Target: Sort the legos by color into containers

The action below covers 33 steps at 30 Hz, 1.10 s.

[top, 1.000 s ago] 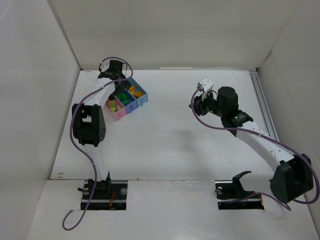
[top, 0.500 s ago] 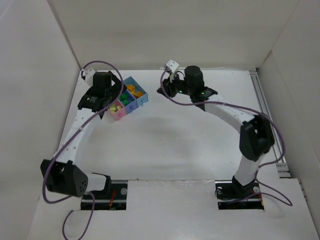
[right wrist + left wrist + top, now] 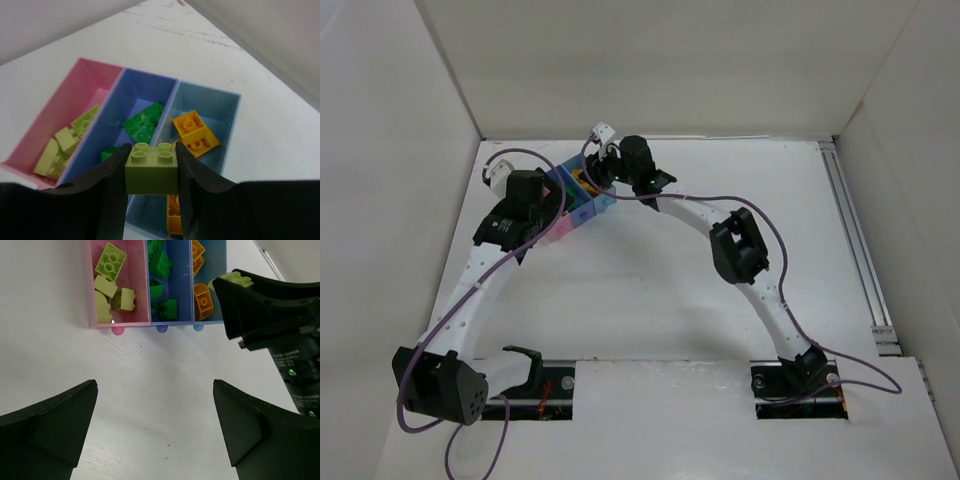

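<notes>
Lime lego (image 3: 150, 172) sits clamped between the right tool's (image 3: 151, 166) fingers above the bins (image 3: 209, 99); left tool (image 3: 155, 412) gapes wide.

The surface (image 3: 720, 260) is white and matte; fine scratches show in the left wrist view (image 3: 150, 390). The containers (image 3: 590, 208) stand directly on it in the far left area. There are three in one row, with their long walls touching: a pink container (image 3: 130, 323), a blue container (image 3: 182, 321) and a light blue container (image 3: 214, 260). A metal rail (image 3: 852, 240) lies along the right edge. The two arm bases (image 3: 528, 385) are fixed at the near edge.
</notes>
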Available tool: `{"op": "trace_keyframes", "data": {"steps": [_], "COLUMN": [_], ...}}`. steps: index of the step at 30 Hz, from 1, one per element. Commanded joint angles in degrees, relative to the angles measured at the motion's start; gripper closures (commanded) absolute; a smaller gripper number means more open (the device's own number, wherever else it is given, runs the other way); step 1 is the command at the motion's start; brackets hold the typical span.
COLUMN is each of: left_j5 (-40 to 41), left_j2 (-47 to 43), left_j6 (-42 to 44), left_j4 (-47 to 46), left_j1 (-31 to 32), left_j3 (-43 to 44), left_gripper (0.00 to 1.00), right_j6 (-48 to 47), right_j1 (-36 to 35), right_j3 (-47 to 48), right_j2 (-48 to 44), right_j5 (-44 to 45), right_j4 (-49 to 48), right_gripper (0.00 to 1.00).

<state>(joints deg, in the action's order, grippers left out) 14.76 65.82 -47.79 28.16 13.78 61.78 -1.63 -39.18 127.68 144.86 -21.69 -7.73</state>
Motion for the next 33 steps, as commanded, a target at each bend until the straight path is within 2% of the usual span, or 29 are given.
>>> {"op": "trace_keyframes", "data": {"steps": [1, 2, 3, 6, 8, 11, 13, 15, 16, 17, 20, 26, 28, 29, 33], "left_j5": [1.40, 2.19, 2.89, 2.90, 2.29, 2.29, 2.29, 2.29, 2.29, 2.29, 2.29, 2.29, 2.29, 2.29, 4.13], "left_j2": [-2.45, -2.45, -2.45, -2.98, -2.98, -2.98, -2.37, -1.84, -1.84, -1.84, -1.84, -2.37, -2.37, -2.37, -3.50], "left_j6": [0.94, 0.94, 0.94, 0.94, 0.94, 0.94, 0.94, 0.94, 0.94, 0.94, 0.94, 0.94, 0.42, 0.42, 0.42], "left_j4": [0.04, 0.05, 0.75, 0.75, 0.14, 0.14, 0.67, 1.19, 1.19, 1.19, 1.19, 1.72, 1.72, 1.72, 1.72], "left_j1": [0.19, 0.19, 0.19, 0.19, 0.19, 0.19, 0.19, 0.19, 0.19, 0.19, 0.19, 0.19, -0.33, -0.33, -0.33], "left_j3": [0.44, 0.45, 0.97, 0.98, 0.98, 0.98, 1.59, 2.11, 2.12, 2.12, 2.12, 2.12, 2.12, 2.12, 2.12], "left_gripper": [0.00, 0.00, 0.00, 0.00, 0.00, 0.00, 0.00, 0.00, 0.00, 0.00, 0.00, 0.00, 0.00, 0.00, 0.00], "right_j6": [2.95, 2.95, 2.95, 2.95, 2.42, 1.89, 1.89, 1.89, 1.89, 1.89, 1.28, -0.66, -0.66, -0.66, 1.09], "right_j1": [0.33, 0.33, 0.33, 0.33, 0.33, 0.33, 0.85, 0.86, 1.38, 1.39, 1.91, 2.53, 3.32, 4.10, 5.87], "right_j3": [5.74, 5.74, 5.74, 3.90, 3.20, 1.87, 0.39, -0.15, -0.93, -2.07, -4.62, -12.88, -16.31, -17.45, -25.62], "right_j2": [1.57, 1.57, 1.57, 0.43, -0.45, -3.16, -4.31, -6.33, -6.95, -7.65, -10.46, -17.32, -19.96, -20.83, -26.45], "right_j5": [4.99, 6.21, 6.22, 6.75, 6.14, 3.68, 2.36, 0.70, -1.14, -1.16, -2.82, -3.80, -5.01, -5.72, -10.02], "right_j4": [-2.64, -2.64, -2.64, -2.64, -2.64, -2.64, -2.64, -2.64, -2.64, -3.25, -3.26, -3.26, -3.78, -3.79, -6.59], "right_gripper": [0.89, 0.84, 0.70, 0.58, 0.45, 0.43, 0.33, 0.33, 0.39, 0.52, 0.52, 0.37, 0.18, 0.01, 0.00]}}
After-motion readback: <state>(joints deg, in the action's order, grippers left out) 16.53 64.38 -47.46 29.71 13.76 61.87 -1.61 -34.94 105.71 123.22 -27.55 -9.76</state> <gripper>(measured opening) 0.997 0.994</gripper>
